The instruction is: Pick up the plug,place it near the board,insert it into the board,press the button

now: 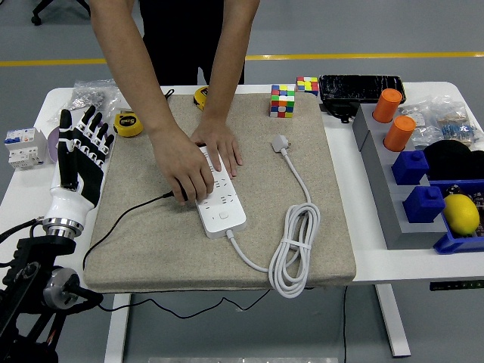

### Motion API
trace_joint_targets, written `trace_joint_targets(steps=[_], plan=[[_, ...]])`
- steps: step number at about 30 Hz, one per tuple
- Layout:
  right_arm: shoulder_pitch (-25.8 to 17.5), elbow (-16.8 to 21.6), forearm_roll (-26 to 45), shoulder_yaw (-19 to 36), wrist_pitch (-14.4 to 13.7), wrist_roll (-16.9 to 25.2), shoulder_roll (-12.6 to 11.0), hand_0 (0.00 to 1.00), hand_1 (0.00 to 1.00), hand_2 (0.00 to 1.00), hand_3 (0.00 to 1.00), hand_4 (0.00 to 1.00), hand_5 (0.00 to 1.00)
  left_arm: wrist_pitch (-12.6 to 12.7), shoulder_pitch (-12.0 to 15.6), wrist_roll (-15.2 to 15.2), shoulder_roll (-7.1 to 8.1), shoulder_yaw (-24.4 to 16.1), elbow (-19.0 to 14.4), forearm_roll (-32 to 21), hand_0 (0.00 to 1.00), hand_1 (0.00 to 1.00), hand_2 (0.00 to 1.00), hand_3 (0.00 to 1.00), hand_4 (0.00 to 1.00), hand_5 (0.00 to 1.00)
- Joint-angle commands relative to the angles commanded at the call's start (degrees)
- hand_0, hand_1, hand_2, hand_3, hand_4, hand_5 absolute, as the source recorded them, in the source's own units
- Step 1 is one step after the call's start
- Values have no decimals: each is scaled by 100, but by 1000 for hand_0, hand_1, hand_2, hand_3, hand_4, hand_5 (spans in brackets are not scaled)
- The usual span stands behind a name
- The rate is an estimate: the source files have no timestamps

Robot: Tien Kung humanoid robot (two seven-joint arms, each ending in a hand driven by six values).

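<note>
Two person's hands (203,155) steady the board (219,197) and cover the plug (181,198); the left hand (78,155) hovers aside, fingers spread, empty.

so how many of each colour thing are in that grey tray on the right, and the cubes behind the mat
In the grey tray:
Orange cylinders: 2
Blue blocks: 2
Behind the mat:
Puzzle cubes: 2
Total: 6
</note>
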Motion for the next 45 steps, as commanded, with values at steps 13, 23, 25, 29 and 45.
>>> trace_joint_targets(steps=[13,23,25,29,45], plan=[[52,0,-12,27,-2,-15,-45,872,745,735,764,998,841,-72,-8,-61,-34,-85,22,-31,994,998,967,995,998,998],[57,0,31,-16,0,0,-19,873,745,735,764,998,843,-64,-21,-102,-31,-51,2,15,945,960,905,931,998,998],[63,0,19,-3,0,-6,-28,873,745,735,764,998,843,-61,-22,-95,-32,-56,8,31,945,960,905,931,998,998],[82,0,32,-20,-2,-6,-45,872,745,735,764,998,841,-63,-19,-75,-34,-65,27,59,942,956,900,931,998,998],[67,0,9,-2,8,-10,-49,871,745,735,764,998,841,-54,-26,-51,-30,-60,26,139,941,953,892,929,998,998]])
